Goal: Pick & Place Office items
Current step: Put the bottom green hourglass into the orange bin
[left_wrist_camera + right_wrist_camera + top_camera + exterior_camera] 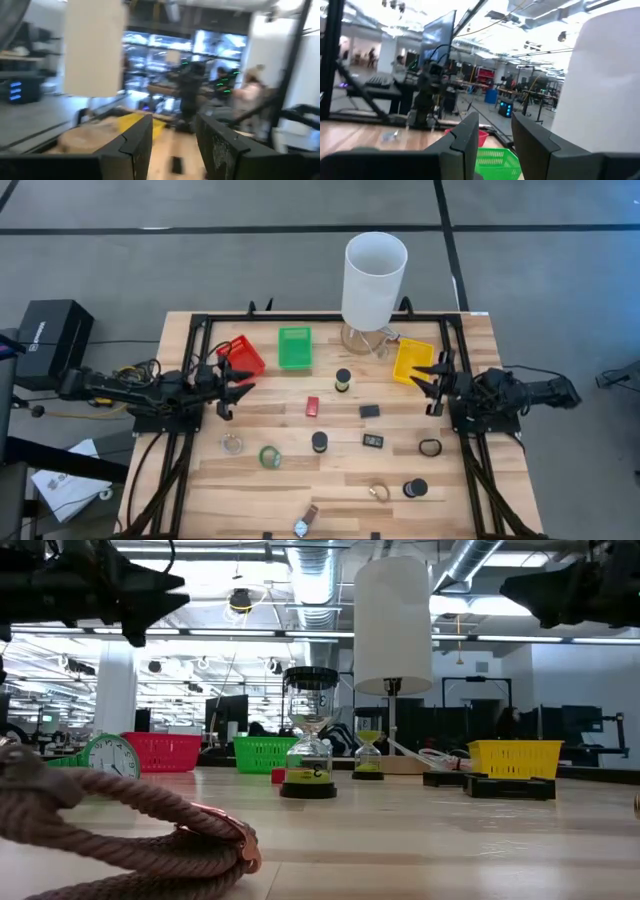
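The office items lie spread over the wooden table in the high view. They are hourglasses with black caps (343,379) (319,442) (415,488), a red block (312,406), black blocks (369,411) (373,440), rings (430,447) (378,492), a green clock, a clear disc (232,444) and a wristwatch (305,522) at the near edge. My left gripper (238,388) (172,125) is open and hangs above the table's left side, next to the red bin. My right gripper (425,388) (495,122) is open above the right side, by the yellow bin. Neither touches anything.
A red bin (241,357), a green bin (294,347) and a yellow bin (413,360) stand along the far part of the table. A tall white cylinder (374,280) rises between the green and yellow bins. A black frame (200,330) borders the table. People show in the room behind.
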`<act>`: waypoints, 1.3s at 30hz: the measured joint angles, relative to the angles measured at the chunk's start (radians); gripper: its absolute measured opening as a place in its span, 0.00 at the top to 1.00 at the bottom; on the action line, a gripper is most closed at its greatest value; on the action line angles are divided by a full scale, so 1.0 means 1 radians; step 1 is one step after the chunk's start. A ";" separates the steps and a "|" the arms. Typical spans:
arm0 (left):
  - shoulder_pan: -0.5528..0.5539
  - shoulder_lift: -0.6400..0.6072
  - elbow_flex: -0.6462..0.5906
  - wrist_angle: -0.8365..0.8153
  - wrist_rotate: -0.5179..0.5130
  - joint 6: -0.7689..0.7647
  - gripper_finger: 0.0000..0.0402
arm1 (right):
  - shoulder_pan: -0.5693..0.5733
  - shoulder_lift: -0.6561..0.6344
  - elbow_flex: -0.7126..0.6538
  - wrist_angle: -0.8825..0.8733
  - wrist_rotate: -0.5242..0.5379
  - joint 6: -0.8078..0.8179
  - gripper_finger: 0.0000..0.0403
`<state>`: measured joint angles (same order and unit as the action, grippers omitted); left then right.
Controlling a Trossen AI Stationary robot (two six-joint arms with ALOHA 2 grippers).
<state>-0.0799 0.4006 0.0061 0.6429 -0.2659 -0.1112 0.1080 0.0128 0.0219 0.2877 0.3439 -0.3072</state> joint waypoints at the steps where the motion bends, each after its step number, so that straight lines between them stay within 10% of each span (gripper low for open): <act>1: 0.000 0.011 0.000 0.037 0.033 0.000 0.64 | -0.009 0.000 0.000 0.001 0.000 0.007 0.73; 18: -0.044 0.660 0.290 0.221 0.115 0.099 0.61 | -0.106 0.162 0.001 0.148 -0.060 0.072 0.72; 30: -0.108 0.993 0.510 0.221 0.196 0.111 0.36 | -0.102 0.284 0.001 0.244 -0.110 0.274 0.46; 39: -0.116 1.135 0.553 0.219 0.214 0.049 0.35 | -0.045 0.585 0.002 0.441 -0.138 0.443 0.45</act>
<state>-0.1958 1.5354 0.5587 0.8618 -0.0517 -0.0625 0.0633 0.5977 0.0235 0.7288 0.2058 0.1353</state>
